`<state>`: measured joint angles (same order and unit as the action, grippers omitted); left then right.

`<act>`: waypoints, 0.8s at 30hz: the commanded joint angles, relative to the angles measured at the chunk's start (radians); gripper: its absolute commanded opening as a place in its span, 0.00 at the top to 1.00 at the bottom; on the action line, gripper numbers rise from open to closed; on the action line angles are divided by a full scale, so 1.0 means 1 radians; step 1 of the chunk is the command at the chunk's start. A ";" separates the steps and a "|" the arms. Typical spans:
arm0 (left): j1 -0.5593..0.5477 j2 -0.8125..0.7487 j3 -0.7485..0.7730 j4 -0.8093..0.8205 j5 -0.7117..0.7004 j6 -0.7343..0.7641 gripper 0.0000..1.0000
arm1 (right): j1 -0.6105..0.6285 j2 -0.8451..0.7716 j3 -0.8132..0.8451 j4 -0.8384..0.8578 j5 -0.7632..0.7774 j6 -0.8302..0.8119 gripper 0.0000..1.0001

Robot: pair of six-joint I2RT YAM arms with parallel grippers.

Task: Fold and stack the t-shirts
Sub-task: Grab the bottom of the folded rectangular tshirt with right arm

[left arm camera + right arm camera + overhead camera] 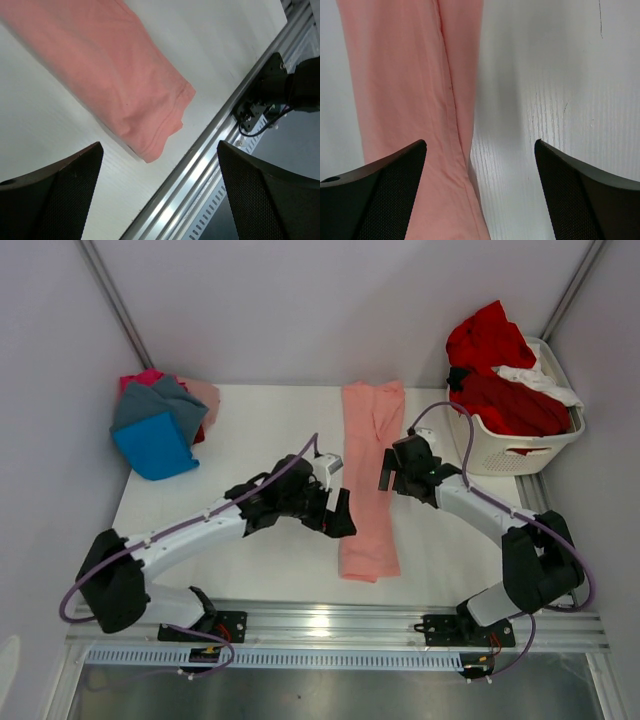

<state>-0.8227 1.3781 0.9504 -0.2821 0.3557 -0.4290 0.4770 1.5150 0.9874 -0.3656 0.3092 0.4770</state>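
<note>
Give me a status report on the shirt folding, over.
Left gripper open, right gripper open, both empty. Salmon-pink shirt flat in a long strip between them. Folded stack and basket off to the sides.

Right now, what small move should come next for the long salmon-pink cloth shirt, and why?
Probably bring the open left gripper and open right gripper down to the near end of the salmon-pink cloth shirt: it lies as a long narrow strip, unheld, needing a crosswise fold.

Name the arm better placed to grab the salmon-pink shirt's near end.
Left, likely. The left gripper hangs open beside the near end of the salmon-pink t-shirt, its hem in that wrist view; the right gripper, open, sits farther up by the middle.
</note>
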 commanded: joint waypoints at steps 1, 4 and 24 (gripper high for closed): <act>0.002 -0.134 0.025 -0.136 -0.236 -0.106 0.01 | 0.017 -0.065 -0.023 0.042 0.033 -0.018 0.07; 0.007 -0.139 -0.004 -0.111 -0.177 -0.085 0.01 | 0.025 -0.082 -0.039 0.051 0.034 -0.018 0.07; -0.349 0.255 0.114 -0.246 -0.705 0.105 0.15 | 0.023 -0.136 -0.066 -0.006 0.125 -0.032 0.05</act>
<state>-1.0969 1.6081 1.0798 -0.5095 -0.1329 -0.3553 0.4999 1.4071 0.9318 -0.3641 0.3824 0.4473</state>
